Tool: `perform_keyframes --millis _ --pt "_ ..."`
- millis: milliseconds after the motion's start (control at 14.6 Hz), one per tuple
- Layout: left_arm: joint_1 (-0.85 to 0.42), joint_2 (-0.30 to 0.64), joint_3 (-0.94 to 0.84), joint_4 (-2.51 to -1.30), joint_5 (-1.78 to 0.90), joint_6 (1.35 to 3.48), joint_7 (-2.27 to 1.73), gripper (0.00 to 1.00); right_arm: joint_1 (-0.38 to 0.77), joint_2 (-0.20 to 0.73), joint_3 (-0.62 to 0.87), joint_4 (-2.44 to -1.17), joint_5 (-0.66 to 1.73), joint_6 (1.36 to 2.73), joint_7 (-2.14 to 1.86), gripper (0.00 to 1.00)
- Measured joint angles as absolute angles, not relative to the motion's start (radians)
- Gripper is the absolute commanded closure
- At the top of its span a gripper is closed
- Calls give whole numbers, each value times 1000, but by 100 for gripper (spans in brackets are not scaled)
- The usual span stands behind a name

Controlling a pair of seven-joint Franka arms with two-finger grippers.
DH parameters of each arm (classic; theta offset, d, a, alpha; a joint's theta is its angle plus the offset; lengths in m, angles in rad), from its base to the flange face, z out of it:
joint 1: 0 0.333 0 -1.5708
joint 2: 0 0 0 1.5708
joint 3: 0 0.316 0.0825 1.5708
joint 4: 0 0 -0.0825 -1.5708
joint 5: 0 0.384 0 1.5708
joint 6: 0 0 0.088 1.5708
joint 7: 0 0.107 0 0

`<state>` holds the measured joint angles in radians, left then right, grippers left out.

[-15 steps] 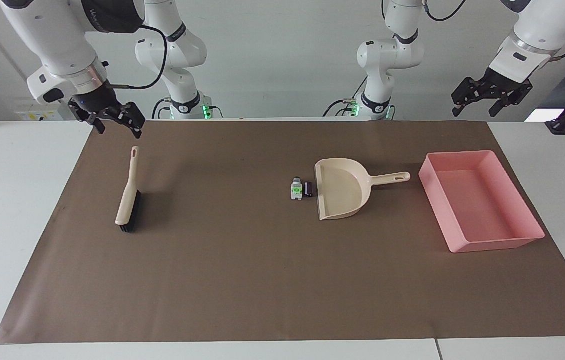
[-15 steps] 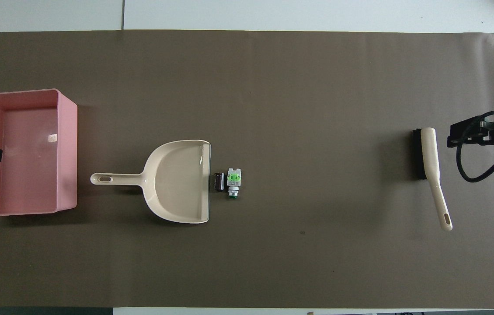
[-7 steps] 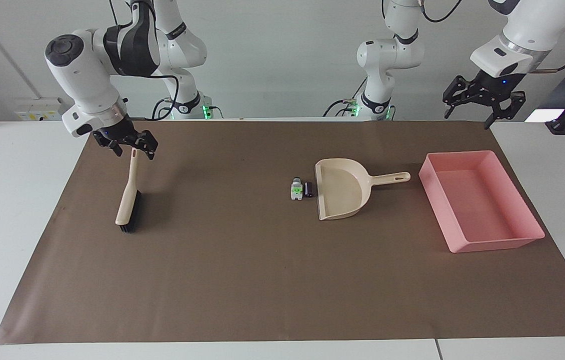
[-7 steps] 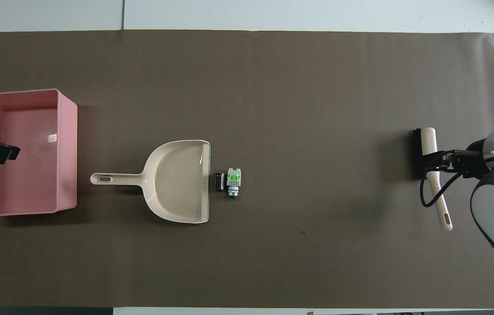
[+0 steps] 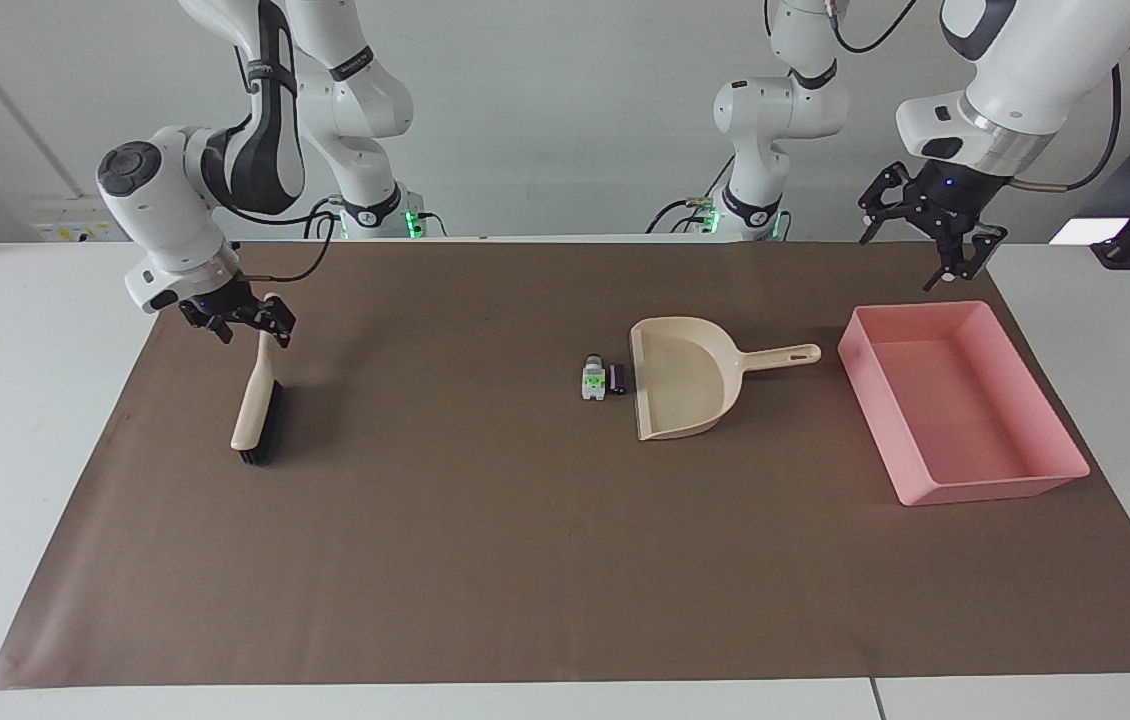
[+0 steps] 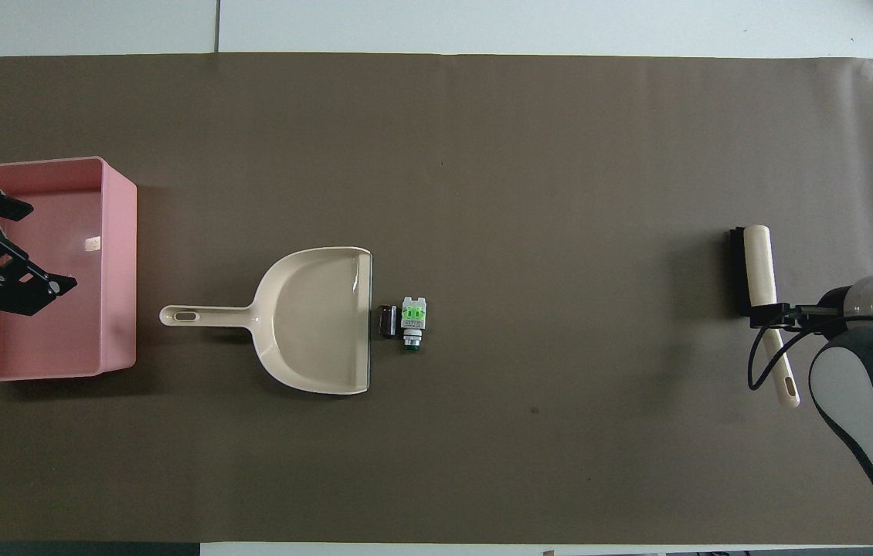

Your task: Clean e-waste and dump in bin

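Beside dustpan (image 5: pixel 680 380) lip: e-waste (image 5: pixel 602 379); brush (image 5: pixel 256 400) well apart.

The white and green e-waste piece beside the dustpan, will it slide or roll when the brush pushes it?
The white and green e-waste piece looks blocky with a round end, so it would probably slide, perhaps pivoting. It seems small and light, so it could skitter. The black block lies between it and the dustpan lip, so both would likely move together.

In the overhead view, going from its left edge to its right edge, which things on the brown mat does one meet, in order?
Pink bin → beige dustpan → small black block → white-grey and green piece → brush.
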<state>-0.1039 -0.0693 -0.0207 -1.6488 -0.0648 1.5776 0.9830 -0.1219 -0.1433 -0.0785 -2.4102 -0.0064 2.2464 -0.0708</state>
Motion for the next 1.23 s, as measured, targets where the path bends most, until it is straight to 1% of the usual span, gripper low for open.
perform_keyframes --millis 137,342,547,616,684,821,958,1026,1094,1231 --pt "-132 -70 -23 -1671 -65 1582 1046 1 -122 -130 -78 -2441 -6 2286 -83 1" --pt "-167 -87 -33 -1748 -65 1591 1139 1 -130 -122 -78 -2449 -6 2287 -97 1" --pt "-182 -101 -38 -1833 -65 1649 1244 1 -138 -122 -78 -2451 -6 2281 -107 10" --pt "-185 -102 -38 -1856 -65 1673 1274 1 -138 -122 -78 -2451 -6 2274 -107 14" --pt "-188 -102 -38 -1869 -65 1687 1296 1 -138 -122 -78 -2451 -6 2267 -113 20" --pt "-203 -105 -43 -1882 -61 1694 1314 1 -138 -122 -78 -2451 -6 2256 -135 25" --pt "-216 -123 -55 -1921 -58 1709 1314 1 -138 -122 -78 -2451 -6 2247 -143 32" --pt "-219 -132 -60 -1947 -58 1738 1314 1 -137 -122 -78 -2451 -6 2245 -145 38" --pt "-220 -137 -63 -1973 -57 1772 1314 1 -137 -122 -78 -2451 -6 2244 -146 52" --pt "-217 -138 -61 -2019 -56 1824 1314 1 -137 -122 -77 -2451 -6 2237 -147 100"
